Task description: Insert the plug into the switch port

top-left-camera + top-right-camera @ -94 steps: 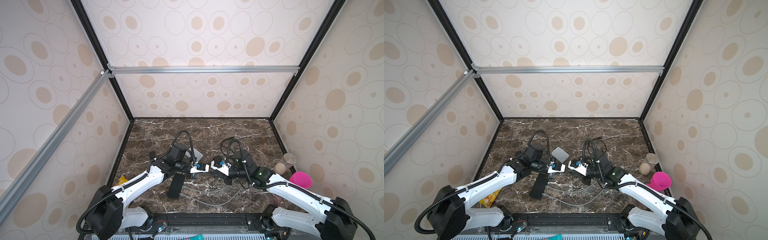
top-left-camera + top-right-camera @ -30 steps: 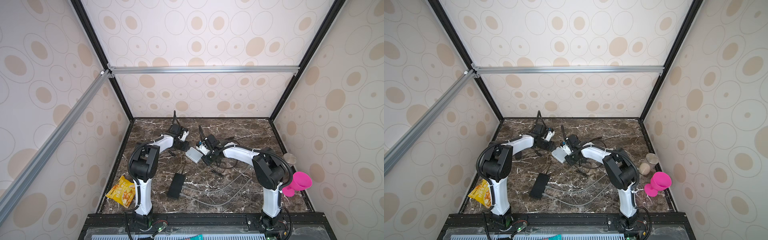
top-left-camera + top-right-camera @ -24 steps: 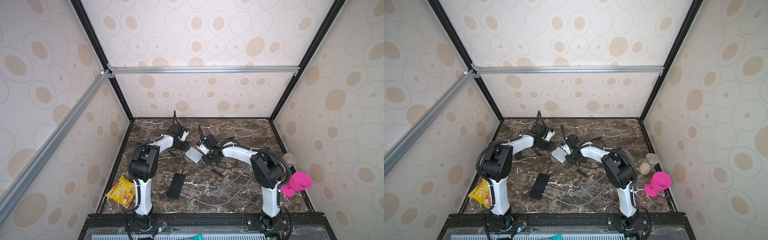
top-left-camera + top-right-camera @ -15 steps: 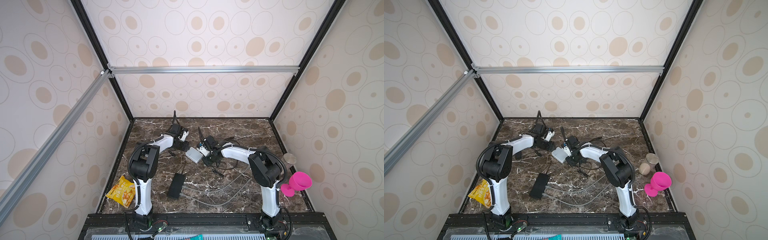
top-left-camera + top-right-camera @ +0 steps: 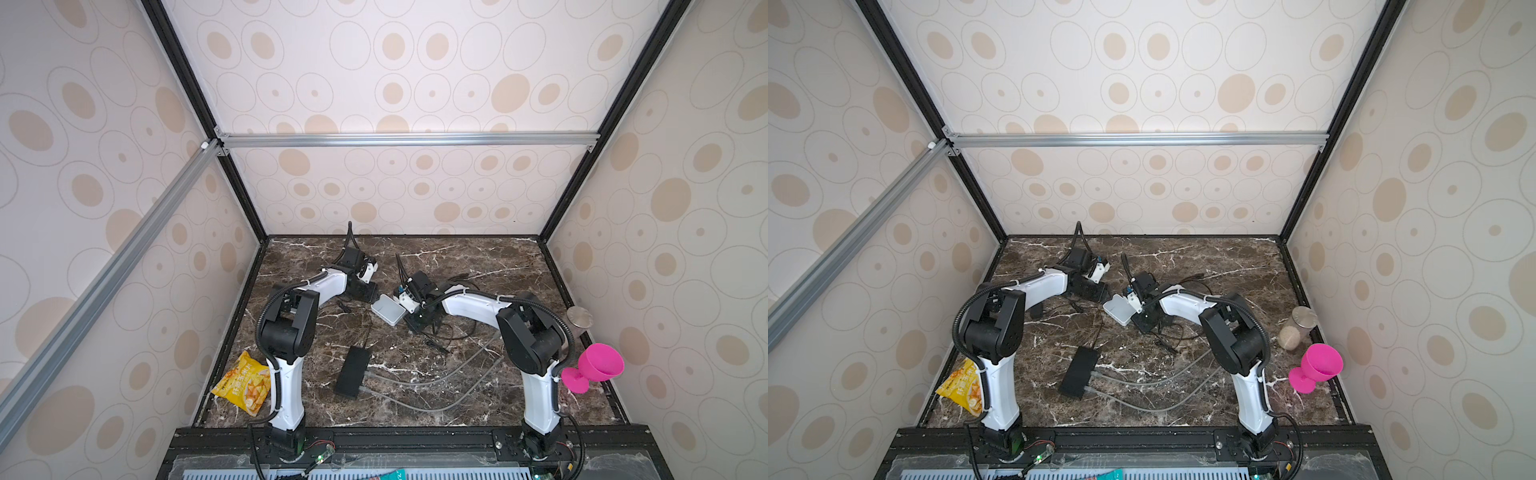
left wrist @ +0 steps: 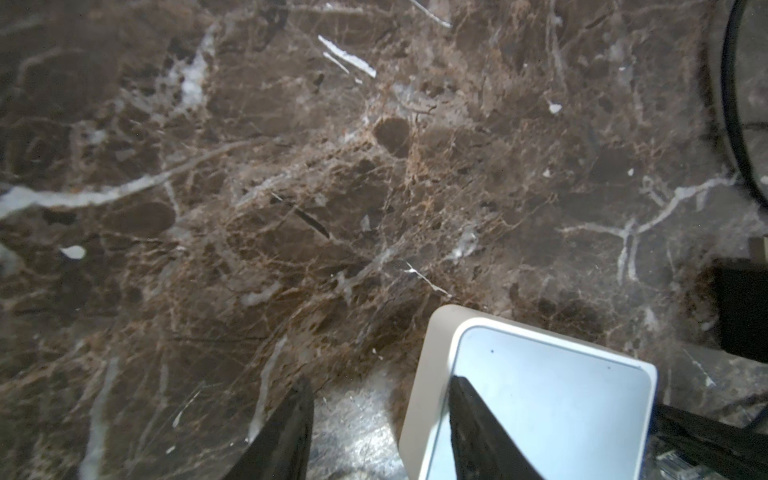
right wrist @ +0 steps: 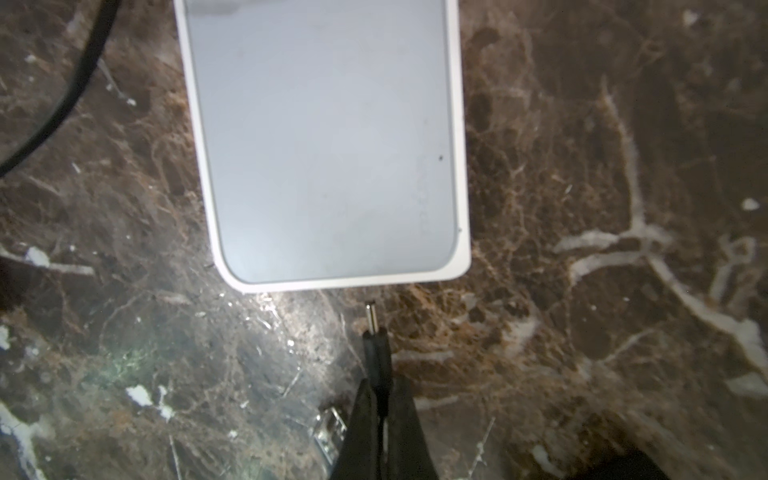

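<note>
Our right gripper (image 7: 382, 386) pinches the plug (image 7: 376, 345), its tip just short of the switch (image 7: 324, 145) edge. We line the pin with the port, hidden here, and push straight. The left gripper (image 6: 380, 380), half-spread at the switch's corner, should brace it.

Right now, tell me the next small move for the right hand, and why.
Probably ease the plug straight ahead to the near edge of the switch. The right hand is shut on the plug, whose metal tip points at that edge, with a small gap between them. The port itself is hidden, so go slowly. The left hand stands open over a corner of the switch.
</note>
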Available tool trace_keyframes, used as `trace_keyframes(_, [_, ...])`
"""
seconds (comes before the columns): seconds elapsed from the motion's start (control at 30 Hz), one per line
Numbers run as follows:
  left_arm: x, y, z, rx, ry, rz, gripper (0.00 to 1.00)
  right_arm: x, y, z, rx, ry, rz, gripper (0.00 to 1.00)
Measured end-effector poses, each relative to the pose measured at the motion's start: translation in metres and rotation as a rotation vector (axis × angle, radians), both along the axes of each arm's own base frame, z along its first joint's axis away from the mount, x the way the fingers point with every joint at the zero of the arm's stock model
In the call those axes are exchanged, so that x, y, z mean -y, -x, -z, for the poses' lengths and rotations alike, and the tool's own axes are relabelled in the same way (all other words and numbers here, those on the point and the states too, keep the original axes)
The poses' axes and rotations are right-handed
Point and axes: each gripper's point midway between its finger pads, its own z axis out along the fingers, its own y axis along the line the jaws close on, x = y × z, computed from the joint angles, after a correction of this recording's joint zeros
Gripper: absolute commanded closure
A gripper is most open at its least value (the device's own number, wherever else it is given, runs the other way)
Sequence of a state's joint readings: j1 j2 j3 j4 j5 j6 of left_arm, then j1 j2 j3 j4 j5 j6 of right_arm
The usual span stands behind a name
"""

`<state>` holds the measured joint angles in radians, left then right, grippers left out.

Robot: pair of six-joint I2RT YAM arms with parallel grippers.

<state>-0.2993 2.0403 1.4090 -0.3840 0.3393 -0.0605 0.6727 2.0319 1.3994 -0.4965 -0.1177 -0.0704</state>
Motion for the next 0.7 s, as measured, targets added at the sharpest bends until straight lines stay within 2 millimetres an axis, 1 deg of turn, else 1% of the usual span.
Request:
trace_keyframes(0.4, [0.003,0.001,0.000,-0.007,0.015,0.008,0.49,-0.007,-0.007,-0.002,-0.004,-0.006,0.001,1.00])
trace_keyframes(0.7, [0.004,0.002,0.000,-0.013,0.019,0.010,0.49,-0.011,-0.008,0.000,-0.014,0.003,-0.004,1.00])
